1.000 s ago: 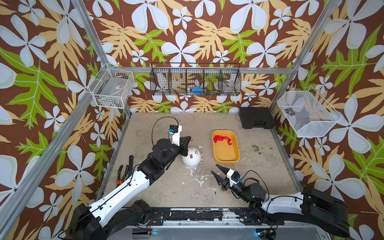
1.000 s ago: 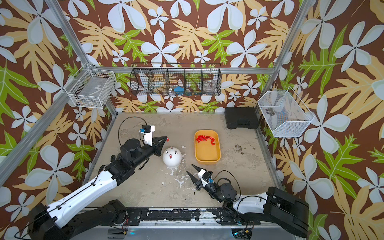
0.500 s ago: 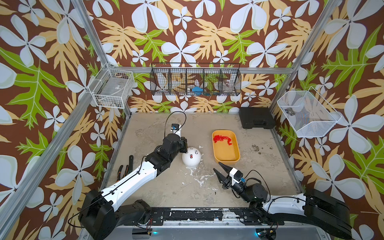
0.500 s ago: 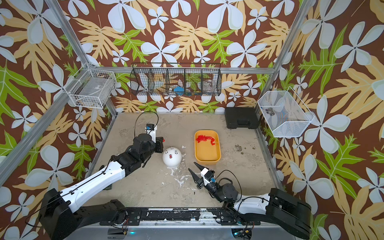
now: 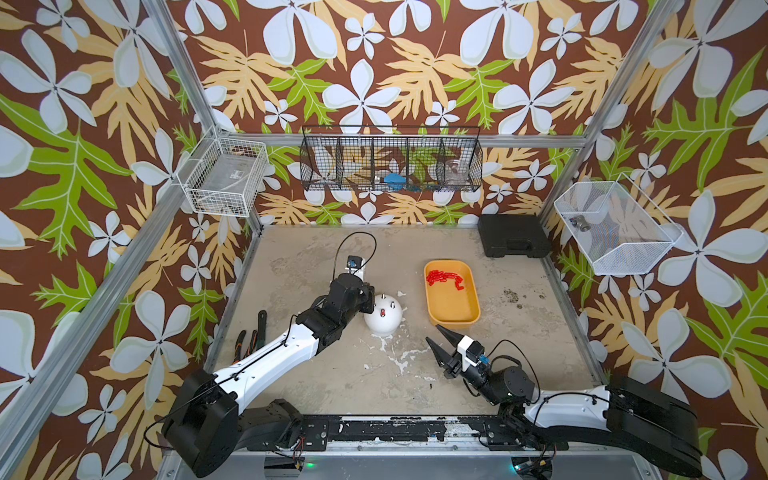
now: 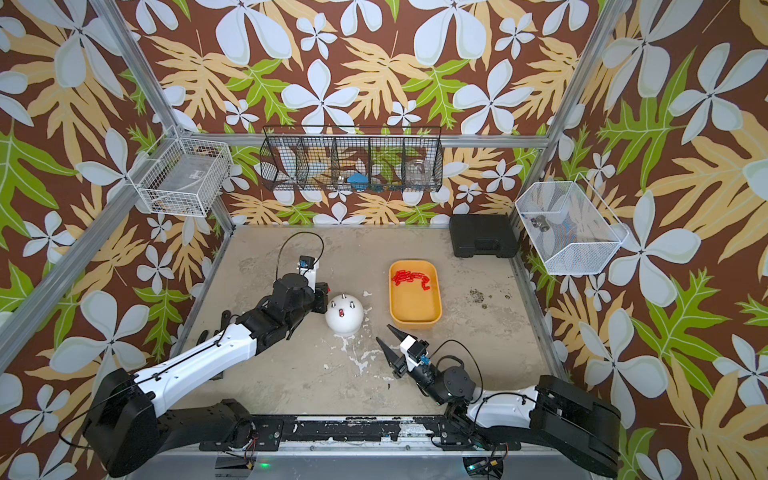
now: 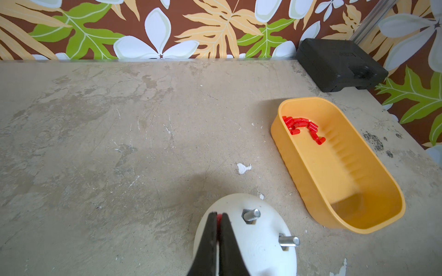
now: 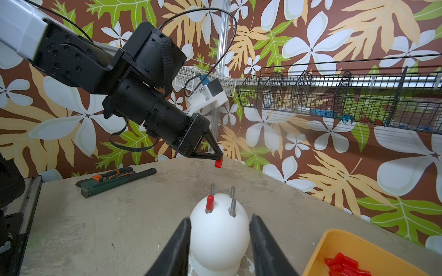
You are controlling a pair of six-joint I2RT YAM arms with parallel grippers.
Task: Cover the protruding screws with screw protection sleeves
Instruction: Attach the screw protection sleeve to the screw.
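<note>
The left gripper [image 8: 218, 156] pinches one small red plastic sleeve [image 8: 218, 163] at its tips, in the air above the white dome-shaped object [image 8: 218, 236]. The dome stands on the desk [image 5: 332, 374] and carries four thin silvery metal studs [image 8: 232, 207]; one already wears a red cap [image 8: 210, 201], three are bare. The right gripper [image 8: 220, 241] is spread, empty, near the dome. More red sleeves [image 5: 446, 279] lie heaped at the far end of the orange-yellow oblong plastic tray [image 5: 453, 316] beside the dome
</note>
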